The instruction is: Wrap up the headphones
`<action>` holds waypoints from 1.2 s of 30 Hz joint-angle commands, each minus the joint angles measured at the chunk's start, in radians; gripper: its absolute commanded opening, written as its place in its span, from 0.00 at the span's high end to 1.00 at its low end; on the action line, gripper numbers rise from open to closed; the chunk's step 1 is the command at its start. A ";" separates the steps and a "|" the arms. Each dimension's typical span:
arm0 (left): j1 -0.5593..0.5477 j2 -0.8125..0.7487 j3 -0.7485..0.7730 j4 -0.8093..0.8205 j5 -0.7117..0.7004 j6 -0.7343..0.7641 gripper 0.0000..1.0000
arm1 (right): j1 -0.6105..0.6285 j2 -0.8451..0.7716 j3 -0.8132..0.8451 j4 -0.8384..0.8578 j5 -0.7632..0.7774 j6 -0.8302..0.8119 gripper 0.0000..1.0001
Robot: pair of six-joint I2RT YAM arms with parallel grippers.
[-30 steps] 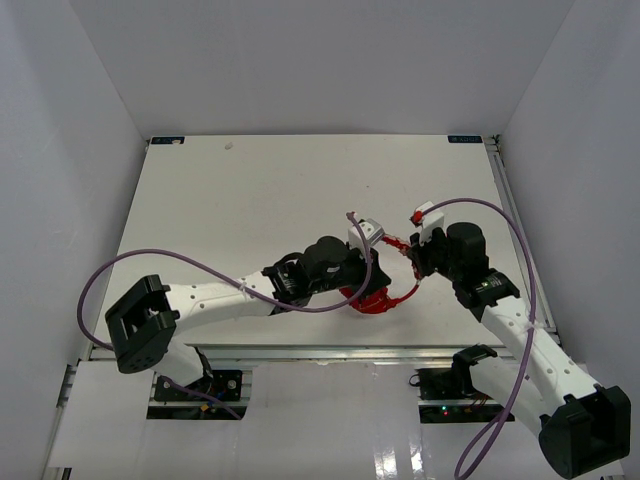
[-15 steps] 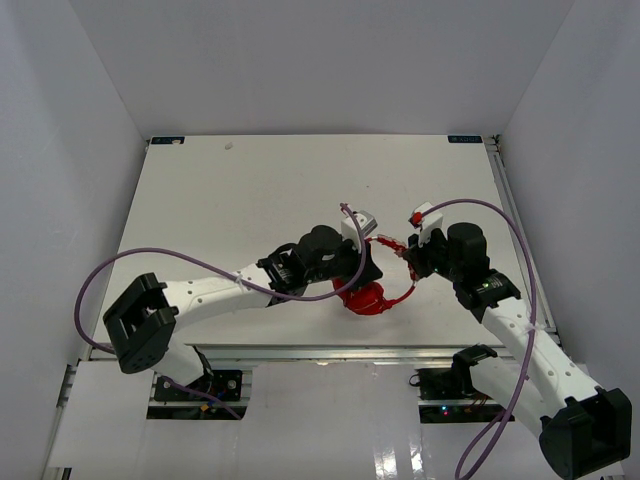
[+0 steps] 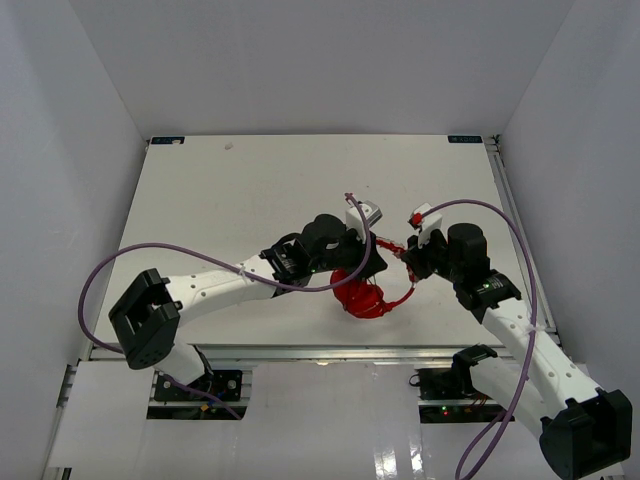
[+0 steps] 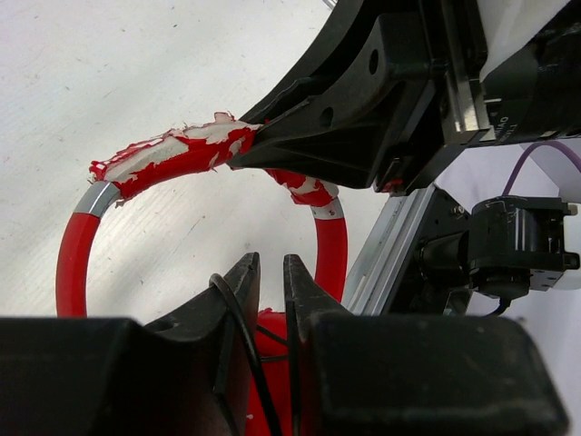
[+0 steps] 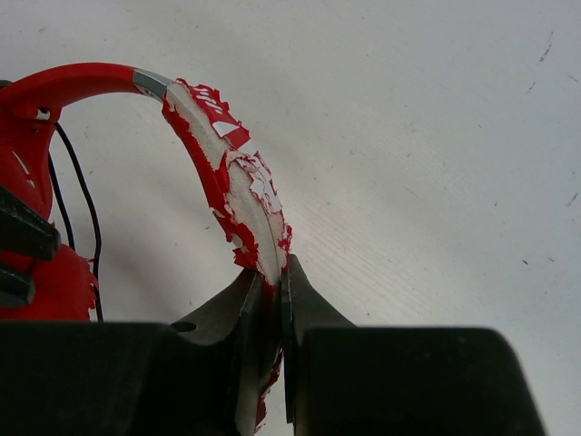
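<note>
Beside headphones [image 3: 365, 298], left pincer [image 4: 270, 264] farther back

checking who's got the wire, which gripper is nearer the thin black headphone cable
Left. The left gripper is partly open at the thin black cable beside the red ear cups; the right gripper clamps the peeling red-and-white headband, apart from it.

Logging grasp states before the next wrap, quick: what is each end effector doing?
Left end effector: partly open at the thin black cable.
Right end effector: closed on the red-and-white headband.
</note>
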 commanded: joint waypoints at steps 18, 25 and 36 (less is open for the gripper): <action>0.015 0.026 0.035 -0.011 0.012 0.031 0.50 | 0.008 -0.028 0.008 0.002 -0.067 0.048 0.92; 0.016 0.012 0.038 -0.012 -0.002 0.037 0.48 | 0.006 -0.022 0.006 0.007 -0.057 0.052 0.92; 0.016 -0.013 0.084 -0.040 -0.009 0.051 0.44 | -0.018 0.019 0.005 0.028 0.004 0.082 0.92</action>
